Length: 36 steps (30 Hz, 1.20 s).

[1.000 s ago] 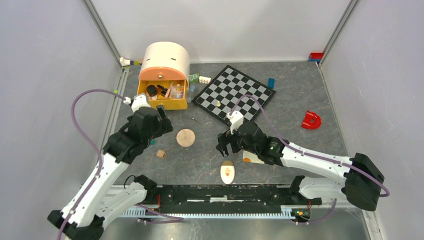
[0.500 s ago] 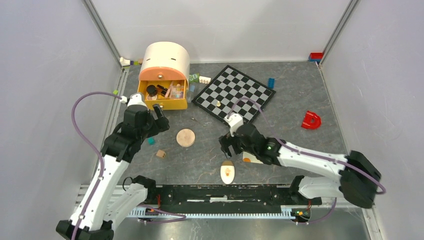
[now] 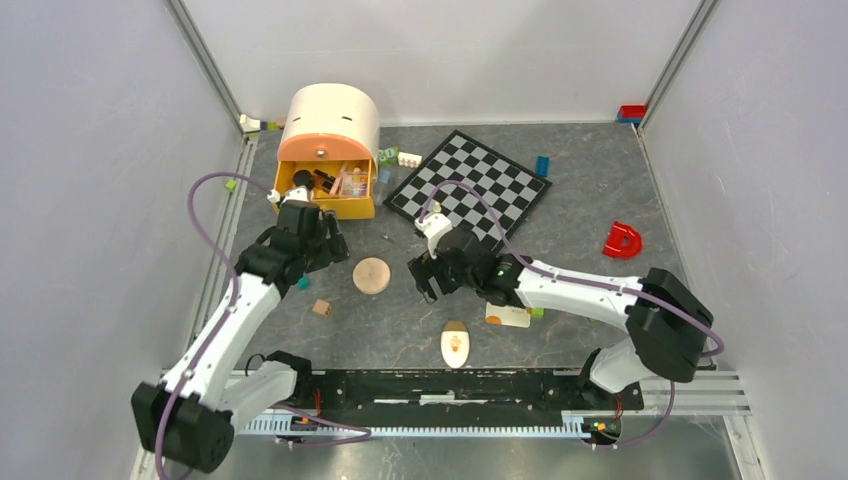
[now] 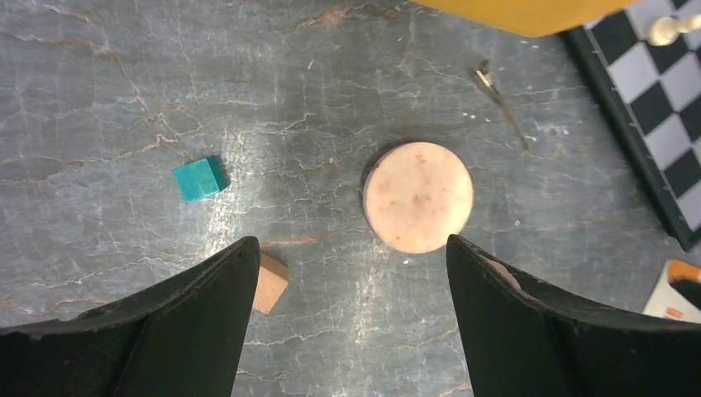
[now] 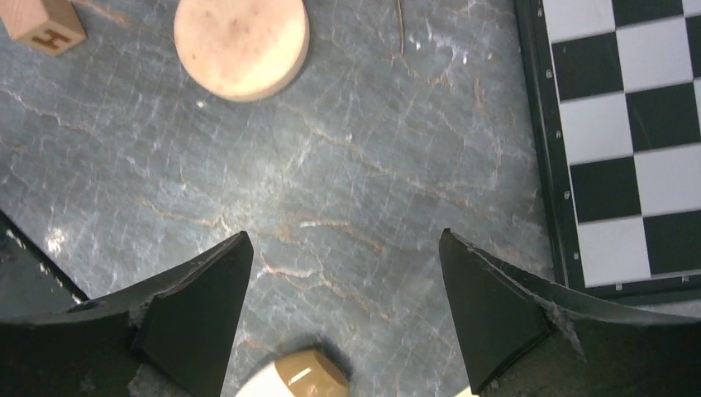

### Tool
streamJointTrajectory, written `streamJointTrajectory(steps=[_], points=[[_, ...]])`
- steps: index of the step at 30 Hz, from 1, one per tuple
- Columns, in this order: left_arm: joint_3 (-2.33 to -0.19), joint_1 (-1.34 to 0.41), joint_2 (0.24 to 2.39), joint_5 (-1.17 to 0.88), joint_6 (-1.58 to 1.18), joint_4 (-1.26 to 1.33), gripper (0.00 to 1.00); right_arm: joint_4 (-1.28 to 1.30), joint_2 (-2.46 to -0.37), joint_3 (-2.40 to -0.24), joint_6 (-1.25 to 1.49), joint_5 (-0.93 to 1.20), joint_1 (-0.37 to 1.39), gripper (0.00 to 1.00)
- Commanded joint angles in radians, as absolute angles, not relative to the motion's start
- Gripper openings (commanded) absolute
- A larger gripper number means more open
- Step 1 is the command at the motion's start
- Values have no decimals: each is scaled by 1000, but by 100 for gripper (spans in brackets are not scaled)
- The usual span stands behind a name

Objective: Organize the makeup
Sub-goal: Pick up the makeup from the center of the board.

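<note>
The round peach compact [image 3: 371,275] lies flat on the grey table between my two grippers. My left gripper [image 3: 332,246] hovers just left of it, open and empty; in its wrist view the compact [image 4: 418,197] sits ahead of the right finger [image 4: 496,314]. My right gripper [image 3: 420,280] is open and empty to the compact's right. The cream oval [image 3: 455,346] lies near the front, its tip [image 5: 298,376] showing below the open right gripper [image 5: 345,236]. A white-orange sachet [image 3: 508,316] lies under the right arm. More makeup fills the yellow drawer [image 3: 325,207] of the peach organizer [image 3: 330,120].
A chessboard [image 3: 468,187] with a small pawn [image 3: 436,207] lies behind the right gripper. A teal cube [image 3: 302,283] and a wooden cube [image 3: 321,308] sit left of the compact. A red D-shaped piece [image 3: 622,241] lies at the right. Toy bricks [image 3: 398,157] lie beside the organizer.
My right gripper has moved left and away from the front, off the cream oval and toward the compact. My left arm has swung its elbow inward, with the gripper staying near the compact.
</note>
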<state>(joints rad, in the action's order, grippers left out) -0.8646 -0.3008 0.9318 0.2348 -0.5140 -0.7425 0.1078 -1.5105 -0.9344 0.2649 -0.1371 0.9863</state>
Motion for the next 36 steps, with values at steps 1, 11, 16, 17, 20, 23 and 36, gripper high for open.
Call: streamJointTrajectory(steps=[1,11,16,17,20,23,36], points=[[-894,-262,1024,259,-587,-628,89,94,-1399,-844,298,-95,989,90],[-940,-230,1160,239,-718,-491,88,125,-1173,-666,324,-106,988,90],[-949,-229,1198,261,-727,-447,85,146,-1108,-641,334,-139,988,91],[-951,-227,1207,266,-716,-446,84,150,-1100,-637,332,-148,988,91],[-952,-217,1222,278,-678,-428,80,166,-1084,-634,326,-163,988,91],[-950,-209,1233,277,-630,-379,76,181,-1083,-638,319,-173,988,91],[-980,-192,1244,316,-524,-372,72,226,-1075,-623,334,-256,987,92]])
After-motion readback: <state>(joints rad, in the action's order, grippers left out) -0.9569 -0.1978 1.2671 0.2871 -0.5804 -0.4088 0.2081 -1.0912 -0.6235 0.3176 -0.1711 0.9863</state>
